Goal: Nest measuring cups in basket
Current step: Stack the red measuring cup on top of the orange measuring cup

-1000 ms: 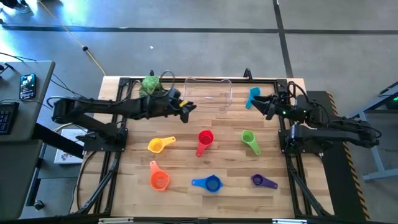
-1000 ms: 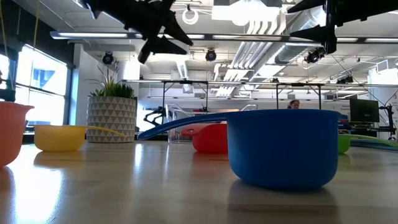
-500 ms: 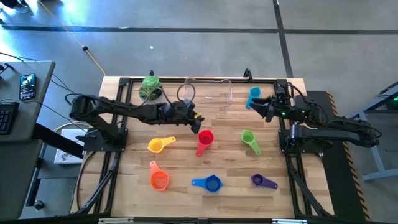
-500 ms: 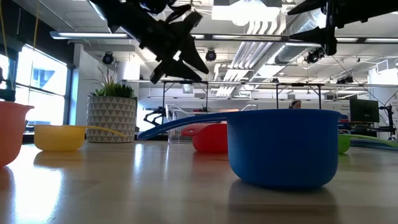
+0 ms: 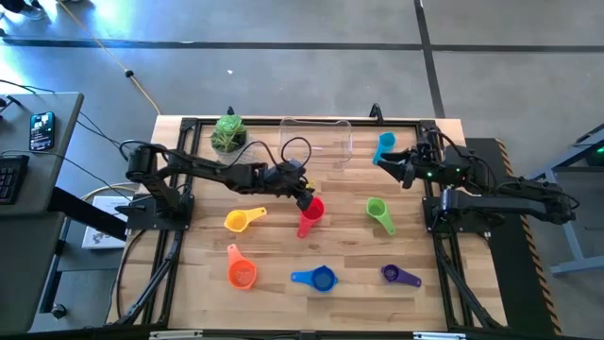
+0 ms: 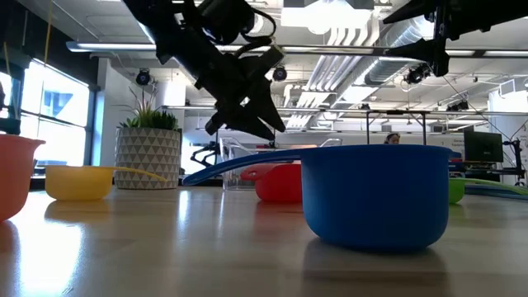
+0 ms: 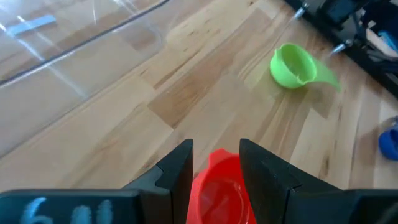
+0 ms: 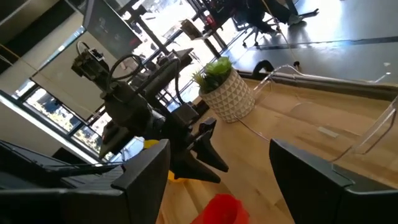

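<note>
High view: seven measuring cups, one basket; left gripper apart, seemingly above red.

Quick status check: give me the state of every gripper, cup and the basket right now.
left gripper: open, poised over the red cup
right gripper: open, empty, beside the light blue cup
red cup: on the table, not gripped
basket: empty
yellow cup, orange cup, blue cup, green cup, purple cup: loose on the table
</note>
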